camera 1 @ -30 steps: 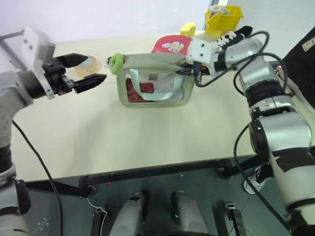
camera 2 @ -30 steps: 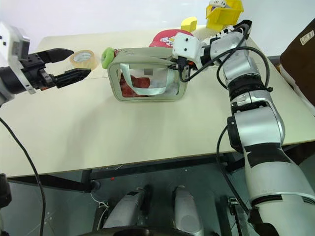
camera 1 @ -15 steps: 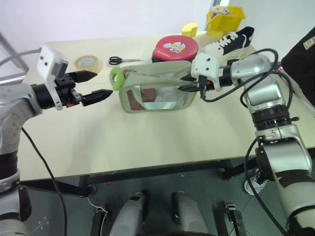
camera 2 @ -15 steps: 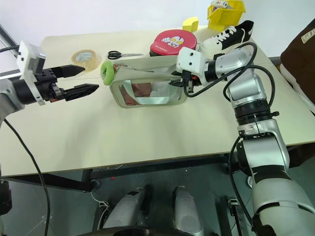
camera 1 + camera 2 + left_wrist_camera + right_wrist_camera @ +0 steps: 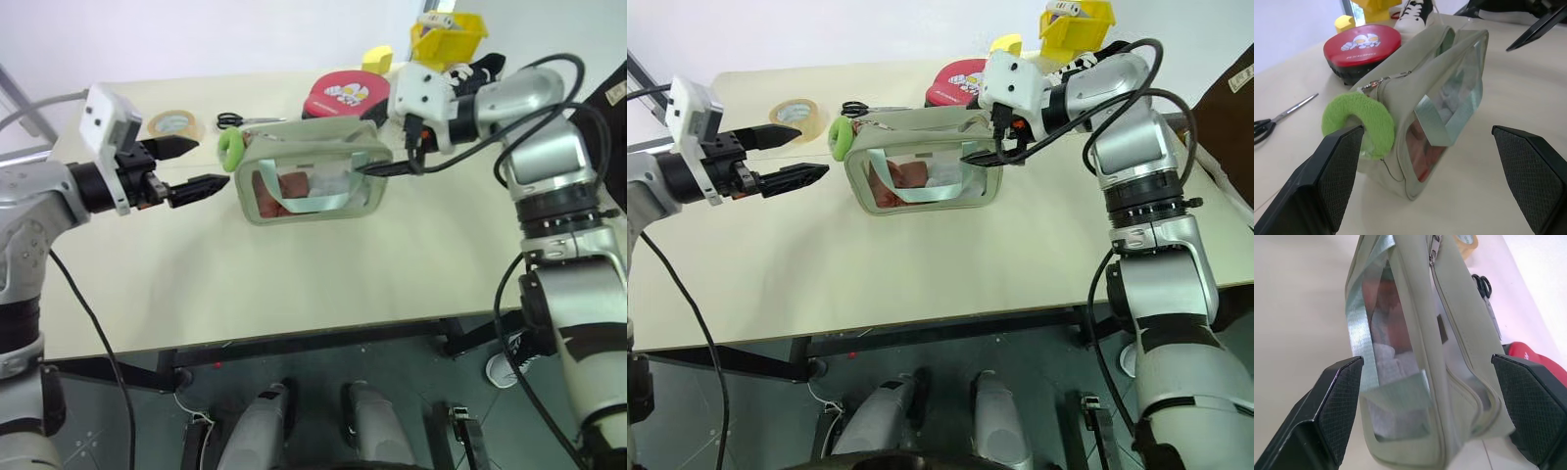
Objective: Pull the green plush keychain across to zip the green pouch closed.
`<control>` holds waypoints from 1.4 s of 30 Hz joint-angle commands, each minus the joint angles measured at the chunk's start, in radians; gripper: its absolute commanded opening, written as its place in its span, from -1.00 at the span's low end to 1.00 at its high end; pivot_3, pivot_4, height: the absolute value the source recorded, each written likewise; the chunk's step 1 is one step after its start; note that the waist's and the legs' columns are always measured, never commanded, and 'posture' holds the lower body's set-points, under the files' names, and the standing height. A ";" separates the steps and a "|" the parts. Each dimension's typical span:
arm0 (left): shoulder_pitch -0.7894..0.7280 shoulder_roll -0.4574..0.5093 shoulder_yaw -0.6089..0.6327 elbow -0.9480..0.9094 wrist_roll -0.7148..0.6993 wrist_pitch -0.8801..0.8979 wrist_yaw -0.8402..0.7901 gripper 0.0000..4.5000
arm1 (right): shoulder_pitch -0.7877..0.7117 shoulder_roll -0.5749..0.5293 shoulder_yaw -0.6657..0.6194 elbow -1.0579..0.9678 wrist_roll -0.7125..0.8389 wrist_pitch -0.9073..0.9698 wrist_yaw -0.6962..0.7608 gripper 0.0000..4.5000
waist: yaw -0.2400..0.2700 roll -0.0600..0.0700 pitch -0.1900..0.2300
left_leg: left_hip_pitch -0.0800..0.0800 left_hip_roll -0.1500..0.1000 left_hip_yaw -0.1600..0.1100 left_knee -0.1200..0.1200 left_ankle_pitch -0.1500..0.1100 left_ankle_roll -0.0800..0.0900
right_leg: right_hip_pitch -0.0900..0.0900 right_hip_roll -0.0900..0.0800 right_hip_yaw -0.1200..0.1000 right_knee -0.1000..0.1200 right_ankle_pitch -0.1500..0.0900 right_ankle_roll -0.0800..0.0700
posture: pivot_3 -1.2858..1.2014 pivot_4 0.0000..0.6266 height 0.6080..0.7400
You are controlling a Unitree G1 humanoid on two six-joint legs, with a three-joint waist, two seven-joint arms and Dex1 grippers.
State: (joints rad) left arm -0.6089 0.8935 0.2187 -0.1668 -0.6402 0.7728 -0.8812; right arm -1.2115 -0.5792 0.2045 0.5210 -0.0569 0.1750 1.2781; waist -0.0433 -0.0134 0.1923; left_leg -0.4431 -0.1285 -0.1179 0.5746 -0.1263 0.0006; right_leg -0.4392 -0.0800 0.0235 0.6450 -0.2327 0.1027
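My left gripper fingers stand apart beside the green plush keychain; right gripper fingers apart at the green pouch.

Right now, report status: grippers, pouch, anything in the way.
Left gripper open beside the keychain. Right gripper open at the pouch's other end, gripping nothing. Pouch upright on table. Path clear; scissors behind.
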 commanded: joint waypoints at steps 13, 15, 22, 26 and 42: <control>-0.018 -0.004 0.016 -0.004 0.022 -0.045 0.017 1.00 | -0.115 0.113 0.048 0.290 -0.044 -0.159 -0.063 -0.38 | 0.000 0.000 0.000 | 0.000 0.000 0.000 0.000 0.000 0.000 | 0.000 0.001 0.000 0.000 0.000 0.000 | 0.03 -0.52 1.00; -0.014 -0.004 0.019 -0.006 0.024 -0.046 0.018 1.00 | -0.130 0.112 0.044 0.292 -0.044 -0.168 -0.062 -0.86 | -0.001 0.000 0.000 | 0.000 0.000 0.000 0.000 0.000 0.000 | 0.000 0.001 0.000 0.000 0.000 0.000 | 0.03 -0.52 1.00; -0.004 0.013 0.035 0.000 0.025 -0.048 0.013 1.00 | -0.181 0.054 0.015 0.184 -0.011 -0.095 0.010 -0.97 | -0.001 0.000 0.000 | 0.000 0.000 0.000 0.000 0.000 0.000 | -0.001 0.001 0.000 0.000 0.000 0.000 | 0.03 -0.52 1.00; 0.001 0.015 0.036 -0.003 0.021 -0.047 0.011 1.00 | -0.099 0.007 0.023 0.036 0.013 -0.037 0.070 -0.97 | 0.002 0.000 0.000 | 0.000 0.000 0.000 0.000 0.000 0.000 | 0.000 0.001 0.000 0.000 0.000 0.000 | 0.03 -0.52 1.00; -0.048 0.014 -0.004 0.039 0.034 -0.056 -0.013 1.00 | 0.133 -0.049 0.010 -0.306 0.062 0.119 0.020 0.42 | 0.002 0.000 0.000 | 0.000 0.001 0.001 0.001 0.000 0.000 | 0.000 0.000 0.000 0.000 0.000 0.000 | 0.03 -0.52 1.00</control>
State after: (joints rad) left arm -0.6346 0.8919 0.2076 -0.1217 -0.6137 0.7316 -0.8889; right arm -1.0416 -0.6098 0.2549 0.2570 -0.0154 0.2879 1.3008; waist -0.0408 -0.0134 0.1922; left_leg -0.4432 -0.1280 -0.1175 0.5756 -0.1265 0.0009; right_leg -0.4391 -0.0799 0.0233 0.6452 -0.2327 0.1027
